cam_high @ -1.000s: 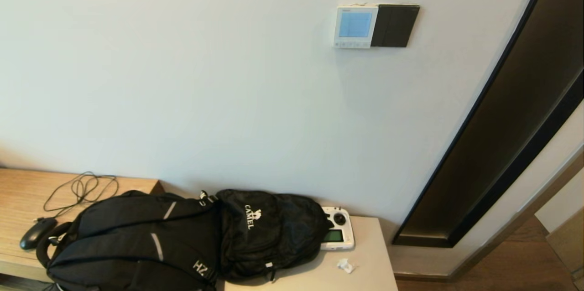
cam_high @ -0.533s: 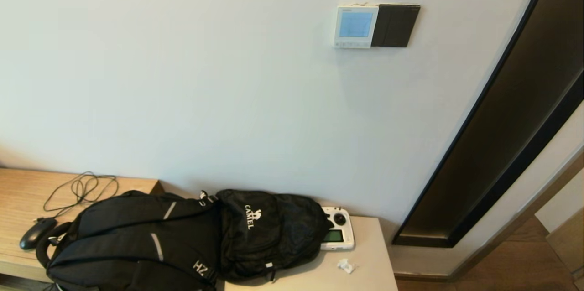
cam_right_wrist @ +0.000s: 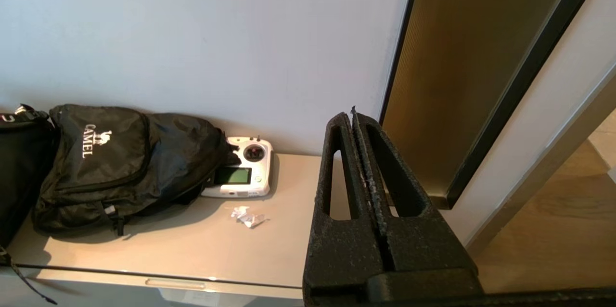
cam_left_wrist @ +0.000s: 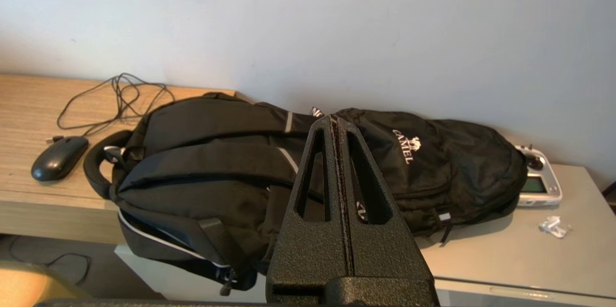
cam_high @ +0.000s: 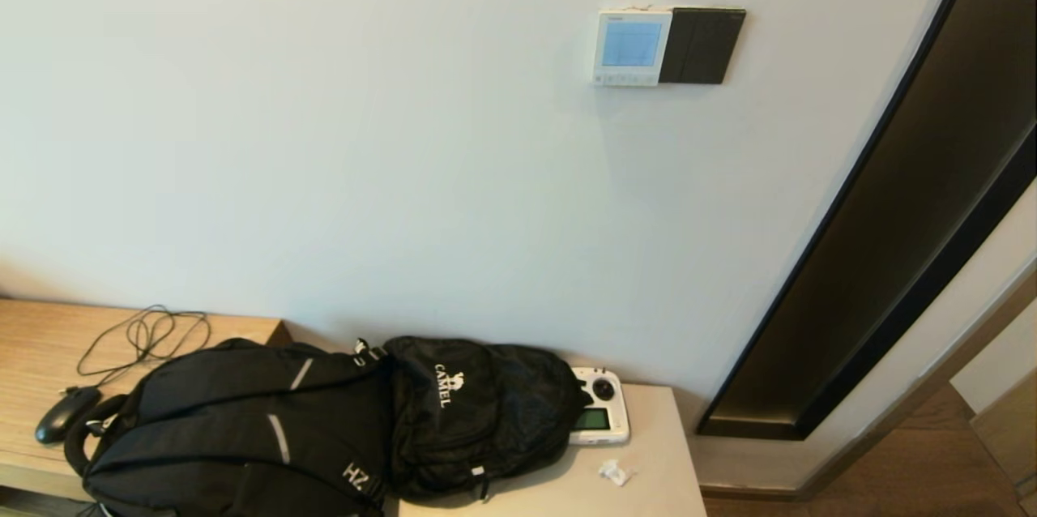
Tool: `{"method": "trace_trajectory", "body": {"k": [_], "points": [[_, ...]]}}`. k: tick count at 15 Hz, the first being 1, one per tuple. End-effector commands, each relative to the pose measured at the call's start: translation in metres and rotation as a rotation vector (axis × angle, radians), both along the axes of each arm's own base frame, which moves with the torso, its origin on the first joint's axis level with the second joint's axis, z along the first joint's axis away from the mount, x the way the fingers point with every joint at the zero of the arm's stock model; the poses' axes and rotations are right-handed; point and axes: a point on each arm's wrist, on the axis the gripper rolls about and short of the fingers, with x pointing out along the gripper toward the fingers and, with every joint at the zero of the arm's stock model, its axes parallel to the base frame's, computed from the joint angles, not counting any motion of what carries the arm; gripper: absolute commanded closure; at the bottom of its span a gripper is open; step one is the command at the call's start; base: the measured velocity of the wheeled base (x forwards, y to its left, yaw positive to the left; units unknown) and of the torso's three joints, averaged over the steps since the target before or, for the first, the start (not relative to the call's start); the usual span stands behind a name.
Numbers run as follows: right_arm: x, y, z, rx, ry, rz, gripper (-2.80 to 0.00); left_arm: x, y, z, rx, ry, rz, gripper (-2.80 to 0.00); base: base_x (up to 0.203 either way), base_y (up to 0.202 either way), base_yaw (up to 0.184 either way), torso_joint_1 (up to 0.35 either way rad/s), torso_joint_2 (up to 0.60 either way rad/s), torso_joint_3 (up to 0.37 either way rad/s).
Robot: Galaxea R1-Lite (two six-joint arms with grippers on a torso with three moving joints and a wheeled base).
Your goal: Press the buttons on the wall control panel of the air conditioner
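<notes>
Reading "CAMEL" in white, black backpack [cam_high: 478, 412] below wall control panel [cam_high: 631, 47].

Grey bench [cam_high: 648, 484]: 2 black backpacks [cam_high: 478, 412], white controller [cam_high: 599, 417], paper scrap [cam_high: 613, 471].

The white square plastic wall control panel [cam_high: 631, 47] has a smooth lit blue screen; the black rectangular switch plate [cam_high: 702, 45] touching it looks matt. Both black pincers, left [cam_left_wrist: 337, 126] and right [cam_right_wrist: 353, 121], are rough, grainy plastic. Two black backpacks [cam_high: 324, 420] are matt cloth on a pale, smooth counter [cam_high: 648, 484].
</notes>
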Motion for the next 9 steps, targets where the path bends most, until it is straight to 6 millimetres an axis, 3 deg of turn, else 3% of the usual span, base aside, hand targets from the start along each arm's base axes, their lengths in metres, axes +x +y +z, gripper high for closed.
{"method": "trace_trajectory", "body": {"k": [1, 9], "points": [[-0.0009, 0.0000, -0.0007, 0.005, -0.010, -0.003, 0.00, 0.0000, 0.0000, 0.0000, 0.000, -0.001, 0.002, 0.00, 0.000, 0.000, 0.000, 0.000, 0.00, 0.000], [-0.0008, -0.0002, -0.0005, 0.023, -0.010, -0.013, 0.00, -0.0001, 0.0000, 0.0000, 0.000, -0.002, 0.002, 0.00, 0.000, 0.000, 0.000, 0.000, 0.00, 0.000]]}}
